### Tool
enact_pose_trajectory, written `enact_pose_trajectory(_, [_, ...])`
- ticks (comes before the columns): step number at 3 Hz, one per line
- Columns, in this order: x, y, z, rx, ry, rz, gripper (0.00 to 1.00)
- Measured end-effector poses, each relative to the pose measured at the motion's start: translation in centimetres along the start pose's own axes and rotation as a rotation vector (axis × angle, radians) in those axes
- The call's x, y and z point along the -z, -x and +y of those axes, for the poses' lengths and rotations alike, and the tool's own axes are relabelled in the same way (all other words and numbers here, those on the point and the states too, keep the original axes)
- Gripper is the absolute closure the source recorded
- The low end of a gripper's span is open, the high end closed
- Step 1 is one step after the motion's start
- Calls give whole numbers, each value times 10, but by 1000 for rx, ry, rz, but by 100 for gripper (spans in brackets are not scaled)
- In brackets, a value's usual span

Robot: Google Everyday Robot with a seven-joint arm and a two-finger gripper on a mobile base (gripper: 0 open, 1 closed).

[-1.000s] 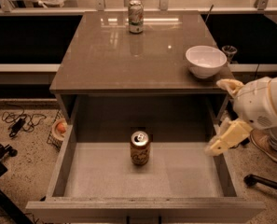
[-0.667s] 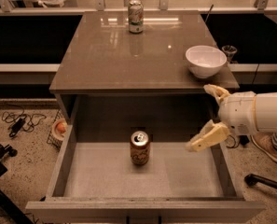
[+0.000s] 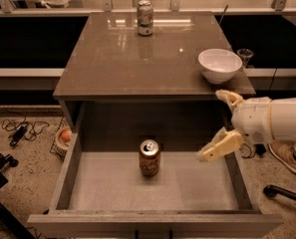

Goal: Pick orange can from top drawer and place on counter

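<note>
The orange can [image 3: 149, 158] stands upright on the pale floor of the open top drawer [image 3: 70, 168], near its middle. My gripper [image 3: 221, 124] comes in from the right, above the drawer's right side and level with the counter's front edge. Its two pale fingers are spread apart and hold nothing. One finger [image 3: 220, 147] points down-left toward the can, still well to the can's right. The counter [image 3: 132, 59] lies behind the drawer, glossy grey-brown.
A white-and-green can [image 3: 145, 17] stands at the counter's back middle. A white bowl [image 3: 220, 65] sits at the counter's right front, just above my gripper. Cables and a small basket lie on the floor to the left. A chair base shows at lower left.
My gripper has moved left, from beyond the drawer's right wall to over the drawer's right side, closer to the orange can. The can has not moved.
</note>
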State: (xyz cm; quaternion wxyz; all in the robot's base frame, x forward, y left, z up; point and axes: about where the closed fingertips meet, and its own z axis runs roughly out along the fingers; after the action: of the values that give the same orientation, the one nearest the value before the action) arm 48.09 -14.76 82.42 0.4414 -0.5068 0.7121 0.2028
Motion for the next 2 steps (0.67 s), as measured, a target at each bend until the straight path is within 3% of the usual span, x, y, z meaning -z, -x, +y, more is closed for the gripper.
enact_pose_trajectory(1, [-44,-17,5,-26,44,-74,0])
enact_pose_trajectory(2, [-116,-30,16,-53,136,-226,0])
